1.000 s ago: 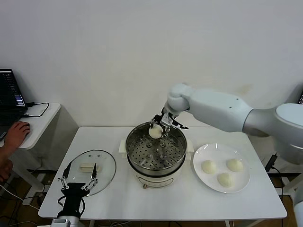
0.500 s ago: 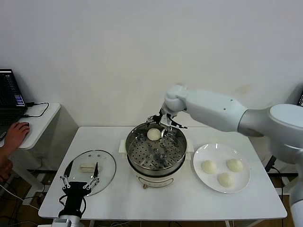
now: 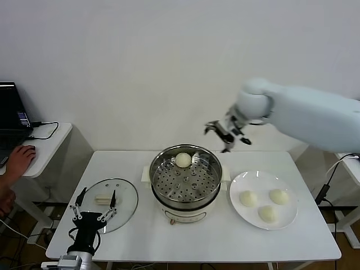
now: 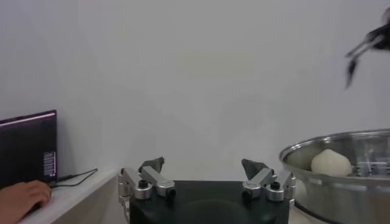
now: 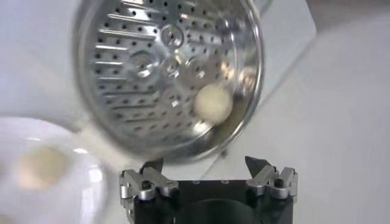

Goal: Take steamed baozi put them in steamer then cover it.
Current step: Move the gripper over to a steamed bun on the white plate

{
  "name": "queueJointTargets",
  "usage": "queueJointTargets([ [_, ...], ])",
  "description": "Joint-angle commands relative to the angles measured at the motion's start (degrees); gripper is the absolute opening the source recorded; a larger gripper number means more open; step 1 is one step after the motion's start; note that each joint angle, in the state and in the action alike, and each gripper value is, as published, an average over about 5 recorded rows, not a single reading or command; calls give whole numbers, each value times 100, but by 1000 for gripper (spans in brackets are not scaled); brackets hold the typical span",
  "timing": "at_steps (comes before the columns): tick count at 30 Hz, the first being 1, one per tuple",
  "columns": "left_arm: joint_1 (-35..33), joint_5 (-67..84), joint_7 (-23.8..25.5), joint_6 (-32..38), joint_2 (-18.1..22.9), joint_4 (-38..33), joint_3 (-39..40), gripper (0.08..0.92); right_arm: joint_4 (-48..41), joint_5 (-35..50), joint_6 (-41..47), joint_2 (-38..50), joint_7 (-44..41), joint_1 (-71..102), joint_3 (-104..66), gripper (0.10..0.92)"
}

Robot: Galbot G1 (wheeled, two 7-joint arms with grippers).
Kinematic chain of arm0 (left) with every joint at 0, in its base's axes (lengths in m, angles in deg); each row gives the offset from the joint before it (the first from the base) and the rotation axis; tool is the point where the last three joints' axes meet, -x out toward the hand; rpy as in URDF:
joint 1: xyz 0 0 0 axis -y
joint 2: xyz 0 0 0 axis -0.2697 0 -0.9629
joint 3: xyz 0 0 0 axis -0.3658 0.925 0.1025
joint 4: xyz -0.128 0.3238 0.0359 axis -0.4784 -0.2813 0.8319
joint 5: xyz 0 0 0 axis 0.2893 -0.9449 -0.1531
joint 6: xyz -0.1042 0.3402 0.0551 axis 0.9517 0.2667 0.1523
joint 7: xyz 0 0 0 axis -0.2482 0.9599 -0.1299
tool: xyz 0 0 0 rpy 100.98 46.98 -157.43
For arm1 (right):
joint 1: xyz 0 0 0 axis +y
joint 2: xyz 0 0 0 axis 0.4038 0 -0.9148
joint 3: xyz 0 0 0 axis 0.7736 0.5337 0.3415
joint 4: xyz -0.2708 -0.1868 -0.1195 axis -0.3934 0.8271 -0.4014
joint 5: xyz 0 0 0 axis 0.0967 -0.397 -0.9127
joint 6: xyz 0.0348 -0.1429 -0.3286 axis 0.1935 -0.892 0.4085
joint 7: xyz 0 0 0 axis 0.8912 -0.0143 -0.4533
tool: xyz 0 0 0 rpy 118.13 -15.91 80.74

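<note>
1. Starting nearest the robot: the left pincer (image 3: 93, 212) hangs at the front-left corner of the white table (image 3: 197, 239), spread wide with nothing in it, just at the near edge of the cover (image 3: 107, 205).
2. That cover is the clear glass lid with the cream handle, lying flat on the table left of the steamer (image 3: 185, 183) and not on it.
3. On the right side of the table there's a white plate (image 3: 247, 214) with three steamed baozi (image 3: 248, 198) on it, sitting close together.
4. Dead centre is the steamer, shiny pot on its cream base, uncovered. One bun (image 3: 183, 160) sits on the perforated tray at the far edge, up against the wall; the right wrist view shows it there too (image 5: 213, 102).
5. Farther back and higher, the right pincer (image 3: 227, 134) is up in the air behind the steamer's far right rim, fingers splayed open, holding nothing and clear of everything.
6. Way off to the left, a side desk (image 3: 45, 147) has a laptop (image 3: 12, 112) and somebody's hand (image 3: 19, 159) resting on it.
</note>
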Motion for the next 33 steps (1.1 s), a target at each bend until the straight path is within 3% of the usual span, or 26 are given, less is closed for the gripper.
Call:
queueJointTargets([
  [1, 125, 74, 7, -48, -117, 32, 70, 823, 1242, 464, 1198, 1927, -73, 65, 64, 823],
  [11, 256, 109, 21, -82, -203, 173, 90, 823, 992, -407, 1121, 2365, 152, 2305, -939, 823],
  [33, 19, 78, 33, -64, -41, -15, -120, 823, -1199, -1209, 663, 475, 291, 4309, -2480, 823],
])
